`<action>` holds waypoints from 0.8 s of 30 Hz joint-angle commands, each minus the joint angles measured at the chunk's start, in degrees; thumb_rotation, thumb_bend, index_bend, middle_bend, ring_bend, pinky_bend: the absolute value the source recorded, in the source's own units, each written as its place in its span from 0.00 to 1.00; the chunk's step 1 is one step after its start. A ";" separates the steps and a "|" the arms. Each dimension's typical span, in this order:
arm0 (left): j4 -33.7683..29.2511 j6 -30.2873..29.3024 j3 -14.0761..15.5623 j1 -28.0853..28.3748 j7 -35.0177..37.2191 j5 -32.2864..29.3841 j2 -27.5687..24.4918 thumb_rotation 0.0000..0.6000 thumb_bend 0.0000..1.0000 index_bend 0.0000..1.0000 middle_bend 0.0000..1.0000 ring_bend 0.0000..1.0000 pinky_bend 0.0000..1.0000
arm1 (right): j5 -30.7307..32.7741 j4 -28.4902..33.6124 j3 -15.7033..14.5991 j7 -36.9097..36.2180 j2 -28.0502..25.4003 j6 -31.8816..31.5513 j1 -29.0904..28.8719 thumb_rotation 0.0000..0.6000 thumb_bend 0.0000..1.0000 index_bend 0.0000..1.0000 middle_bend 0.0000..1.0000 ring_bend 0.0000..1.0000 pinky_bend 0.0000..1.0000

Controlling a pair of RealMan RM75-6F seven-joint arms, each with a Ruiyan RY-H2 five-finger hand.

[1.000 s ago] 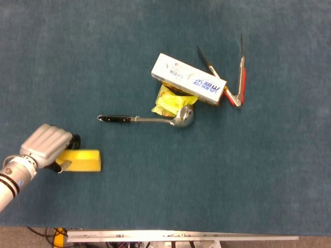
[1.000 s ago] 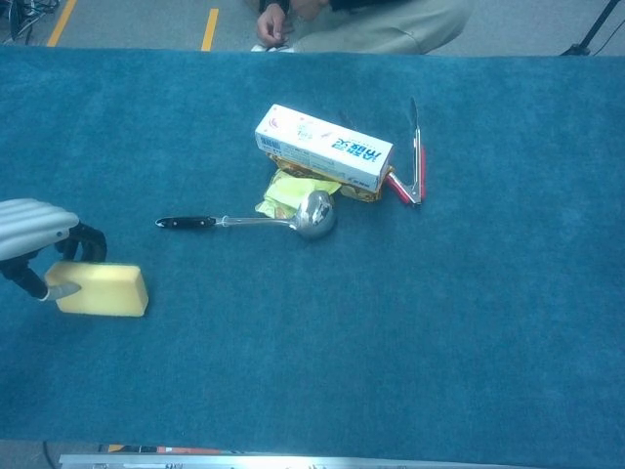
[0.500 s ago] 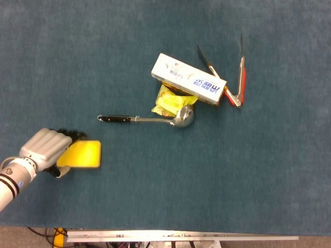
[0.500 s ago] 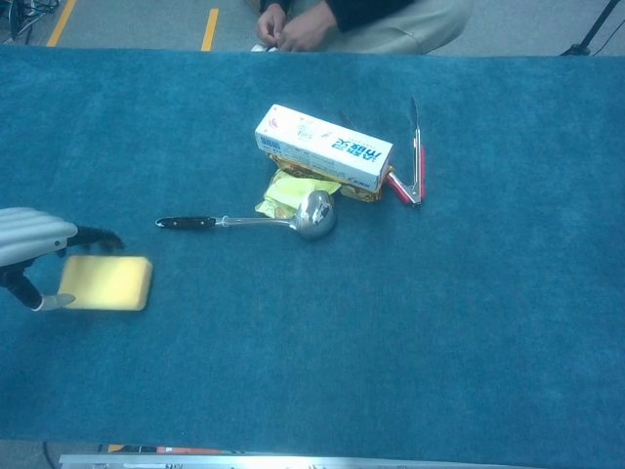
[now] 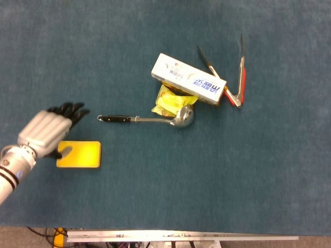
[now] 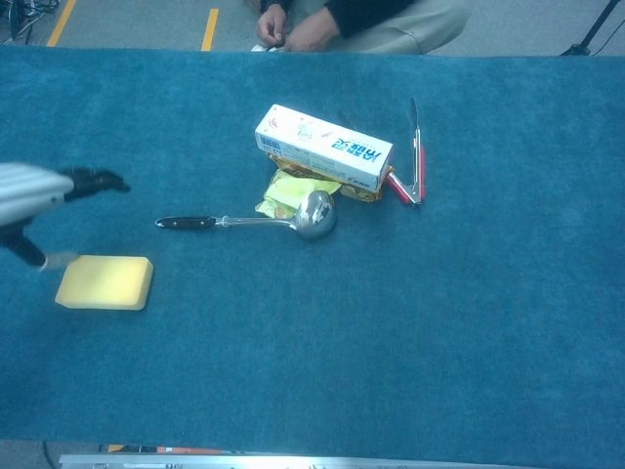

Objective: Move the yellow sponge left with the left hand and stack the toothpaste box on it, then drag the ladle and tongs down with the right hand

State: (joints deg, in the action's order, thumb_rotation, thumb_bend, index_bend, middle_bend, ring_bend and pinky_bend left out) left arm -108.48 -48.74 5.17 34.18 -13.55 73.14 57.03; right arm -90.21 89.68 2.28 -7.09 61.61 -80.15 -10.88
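The yellow sponge lies flat on the blue cloth at the left. My left hand hovers just above and left of it, fingers spread, holding nothing. The toothpaste box rests across a yellow packet near the centre. The ladle lies below the box, bowl to the right, black handle to the left. The red-handled tongs lie splayed to the right of the box. My right hand is out of both views.
A person sits beyond the table's far edge. The table's near edge with a metal rail runs along the bottom. Bare blue cloth spreads to the right and front.
My left hand has let go of the sponge, which tipped from its edge to lie flat. The hand lifted up and away with its fingers opening.
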 commanded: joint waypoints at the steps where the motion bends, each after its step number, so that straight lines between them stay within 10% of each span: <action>1: 1.51 -3.43 -2.86 -0.55 4.02 4.20 0.61 1.00 0.34 0.00 0.00 0.00 0.16 | -0.86 0.75 -0.24 -0.12 -0.42 0.33 -0.41 1.00 0.04 0.20 0.35 0.27 0.28; 24: 0.33 -12.30 -1.86 -5.37 7.64 14.33 -2.23 1.00 0.34 0.00 0.00 0.00 0.16 | 12.24 18.98 6.72 21.84 1.28 18.81 -14.07 1.00 0.00 0.19 0.31 0.21 0.30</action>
State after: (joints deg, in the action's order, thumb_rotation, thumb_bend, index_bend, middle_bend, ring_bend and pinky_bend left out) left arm -107.48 -59.67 2.78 29.90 -5.66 86.33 55.62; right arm -80.92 106.59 7.56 11.70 61.53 -64.40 -22.18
